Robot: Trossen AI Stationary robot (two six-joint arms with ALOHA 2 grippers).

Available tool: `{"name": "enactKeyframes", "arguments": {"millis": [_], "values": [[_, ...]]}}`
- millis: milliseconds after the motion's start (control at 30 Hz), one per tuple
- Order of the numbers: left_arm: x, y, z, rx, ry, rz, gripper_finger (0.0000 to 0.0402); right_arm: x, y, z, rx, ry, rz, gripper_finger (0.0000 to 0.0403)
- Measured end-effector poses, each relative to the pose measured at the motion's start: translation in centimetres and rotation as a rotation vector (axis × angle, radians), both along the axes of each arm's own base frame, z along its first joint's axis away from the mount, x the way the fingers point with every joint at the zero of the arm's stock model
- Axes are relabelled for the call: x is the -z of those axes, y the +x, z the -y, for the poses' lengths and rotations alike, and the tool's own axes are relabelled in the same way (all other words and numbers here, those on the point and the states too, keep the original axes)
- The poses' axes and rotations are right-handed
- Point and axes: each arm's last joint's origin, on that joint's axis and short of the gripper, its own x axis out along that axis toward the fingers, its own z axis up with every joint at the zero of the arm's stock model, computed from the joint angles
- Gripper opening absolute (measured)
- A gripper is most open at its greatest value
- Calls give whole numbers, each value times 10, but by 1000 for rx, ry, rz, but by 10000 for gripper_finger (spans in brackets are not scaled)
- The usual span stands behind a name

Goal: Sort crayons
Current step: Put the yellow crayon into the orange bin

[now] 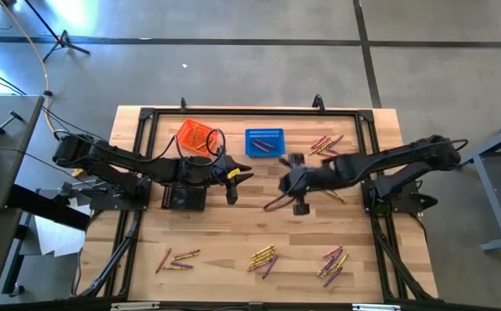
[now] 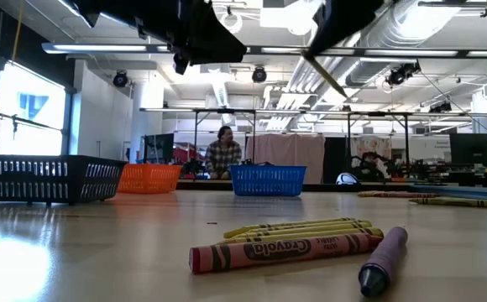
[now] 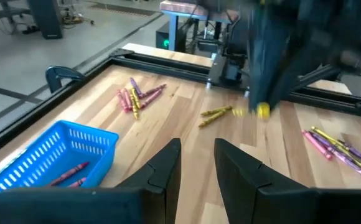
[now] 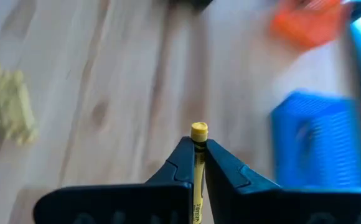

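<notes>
Crayons (image 1: 263,257) being left scattered in clusters on bench (image 1: 233,233), awaiting sorting. Yellow crayon (image 4: 198,163) being pinched by right jaws (image 4: 198,163), carried above bench centre, probably toward basket. Left jaws (image 3: 198,168) being held spread, empty, near blue basket (image 3: 50,158).

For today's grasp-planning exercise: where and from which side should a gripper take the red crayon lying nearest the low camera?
Probably the middle of the red crayon, from straight above. It lies flat on the table, with yellow crayons close behind and a purple crayon at one end, so fingers should straddle its thin width.
</notes>
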Motion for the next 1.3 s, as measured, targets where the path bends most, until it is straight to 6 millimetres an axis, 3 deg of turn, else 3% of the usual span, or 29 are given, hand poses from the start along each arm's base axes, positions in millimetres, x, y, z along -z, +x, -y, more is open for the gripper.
{"name": "enactKeyframes", "arguments": {"millis": [200,367,1300], "values": [[-1,7,0,-6,39,67,85,-36,0,13,29,2,299,5],[2,16,1,4,90,132,85,-47,5,14,-17,17,411,6],[-5,20,7,96,100,233,98,-52,9,14,-54,-42,474,4]]}}
